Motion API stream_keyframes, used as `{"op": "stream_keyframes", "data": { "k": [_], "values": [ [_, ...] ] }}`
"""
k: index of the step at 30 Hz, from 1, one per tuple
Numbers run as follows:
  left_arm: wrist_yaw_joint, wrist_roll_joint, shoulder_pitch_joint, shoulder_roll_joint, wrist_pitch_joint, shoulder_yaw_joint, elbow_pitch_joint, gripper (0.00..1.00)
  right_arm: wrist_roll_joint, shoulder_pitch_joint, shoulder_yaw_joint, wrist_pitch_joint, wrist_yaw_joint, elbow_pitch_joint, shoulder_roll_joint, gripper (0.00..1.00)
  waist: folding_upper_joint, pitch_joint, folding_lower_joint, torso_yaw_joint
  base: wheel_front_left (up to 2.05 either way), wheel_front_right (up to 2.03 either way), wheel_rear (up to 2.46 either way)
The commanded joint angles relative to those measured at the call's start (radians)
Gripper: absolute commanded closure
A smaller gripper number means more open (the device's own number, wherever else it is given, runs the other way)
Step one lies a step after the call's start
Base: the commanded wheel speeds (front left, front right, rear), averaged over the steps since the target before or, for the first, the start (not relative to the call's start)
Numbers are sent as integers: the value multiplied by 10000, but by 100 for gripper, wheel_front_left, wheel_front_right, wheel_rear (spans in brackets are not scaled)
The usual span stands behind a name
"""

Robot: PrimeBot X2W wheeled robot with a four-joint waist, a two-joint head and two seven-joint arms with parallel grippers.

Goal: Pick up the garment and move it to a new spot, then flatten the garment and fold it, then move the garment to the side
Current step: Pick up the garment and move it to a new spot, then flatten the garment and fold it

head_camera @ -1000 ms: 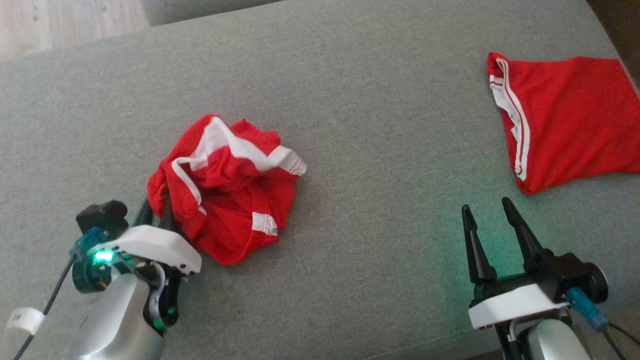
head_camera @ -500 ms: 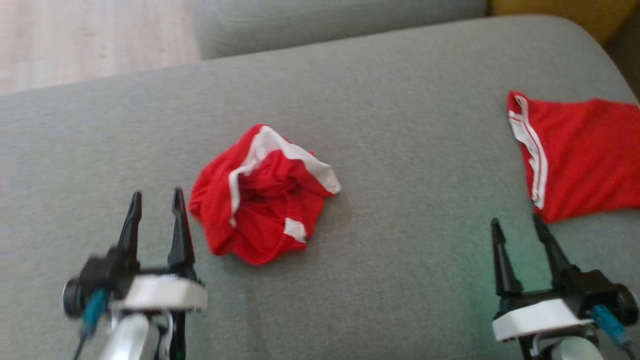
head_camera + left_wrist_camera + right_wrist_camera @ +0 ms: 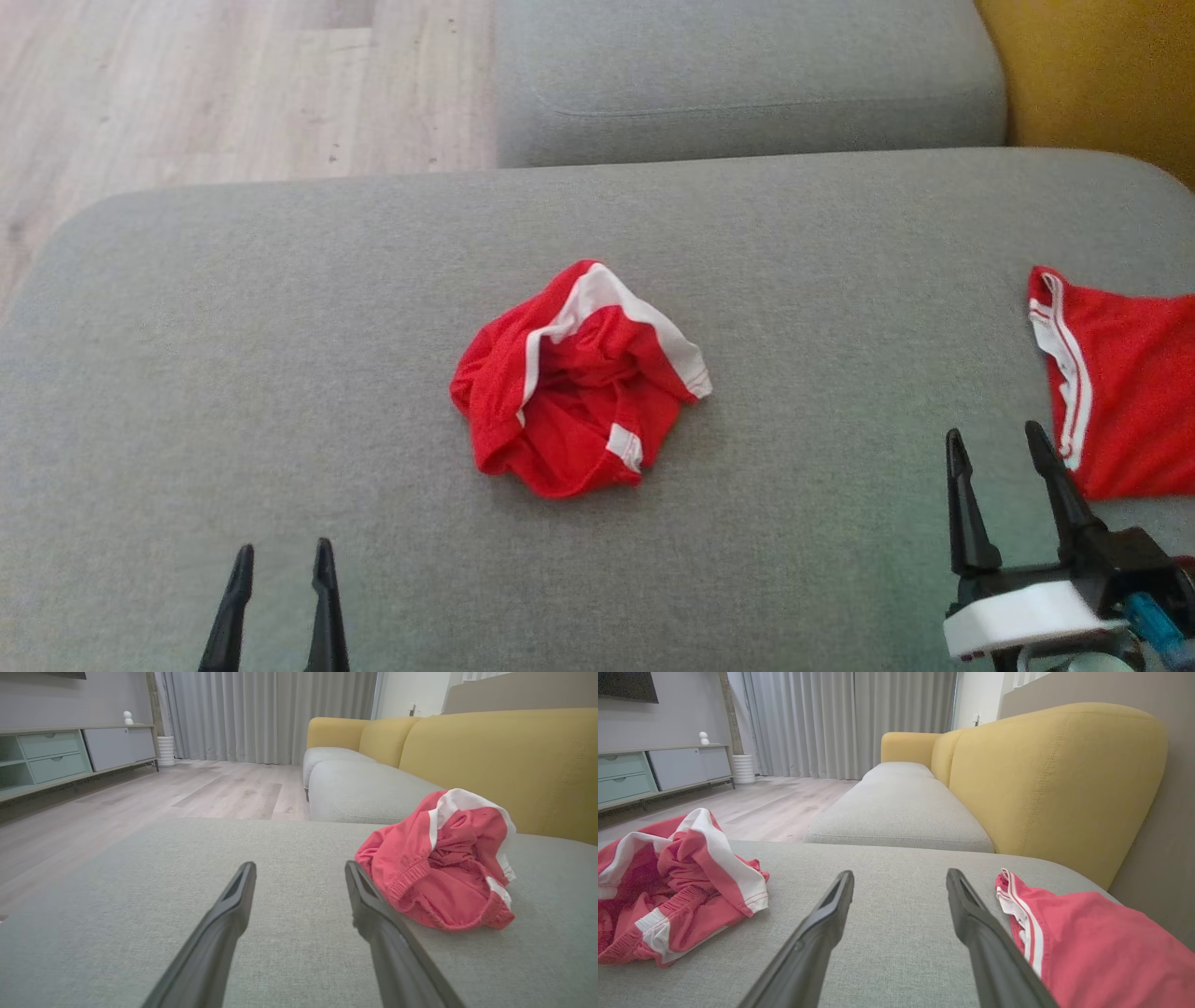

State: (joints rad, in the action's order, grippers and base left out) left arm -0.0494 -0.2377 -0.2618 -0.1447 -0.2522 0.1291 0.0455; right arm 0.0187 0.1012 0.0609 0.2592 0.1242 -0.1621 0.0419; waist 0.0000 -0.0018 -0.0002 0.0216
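The left arm sits low, and the two dark fingers of the left pincer (image 3: 284,551) rise from the bottom edge of the head view at about 7 o'clock, pointing toward 12. Its jaws are spread wide with bare grey cushion (image 3: 280,327) between them, and they hold nothing. In the left wrist view the fingers lie low and nearly level along the cushion. It is hard to tell from this shallow angle whether they rest on the fabric or hang just above it.

The right arm comes in at about 5 o'clock, its white wrist housing and black body visible, fingers pointing near 12 with a slight lean toward 11. The right pincer (image 3: 993,434) is also spread wide and empty.

The crumpled garment (image 3: 569,392), red with white bands, lies bunched in a heap at the middle of the cushion. It is up toward 1 o'clock from the left pincer, near it but apart, and out toward 10 o'clock from the right pincer, well apart.

A flat red garment (image 3: 1120,383) with white stripes lies at 3 o'clock, running off the edge of the head view, its striped hem just beside the right pincer's right-hand finger. A yellow backrest (image 3: 1045,774) stands beyond it, and pale wood floor (image 3: 187,84) shows at 11 o'clock.
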Motion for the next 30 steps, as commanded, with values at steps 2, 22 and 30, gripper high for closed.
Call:
{"op": "stream_keyframes", "data": {
  "k": [2, 22, 30],
  "values": [
    [208, 223, 268, 138, -94, -555, -428, 0, 15, -126, -230, 26, 65, 303, 83, 0, 0, -89, 2, 173, 0, 0, 0],
    [1329, 1089, 336, 867, -95, -1546, -319, 0, -73, -163, -494, 26, 65, 142, 83, 0, 0, 9, 2, -70, 0, 0, 0],
    [1632, 1380, 2113, 926, -31, 563, 81, 0, -64, -424, -816, 26, 65, 240, 83, 0, 0, 257, 2, -800, 0, 0, 0]
  ]
}}
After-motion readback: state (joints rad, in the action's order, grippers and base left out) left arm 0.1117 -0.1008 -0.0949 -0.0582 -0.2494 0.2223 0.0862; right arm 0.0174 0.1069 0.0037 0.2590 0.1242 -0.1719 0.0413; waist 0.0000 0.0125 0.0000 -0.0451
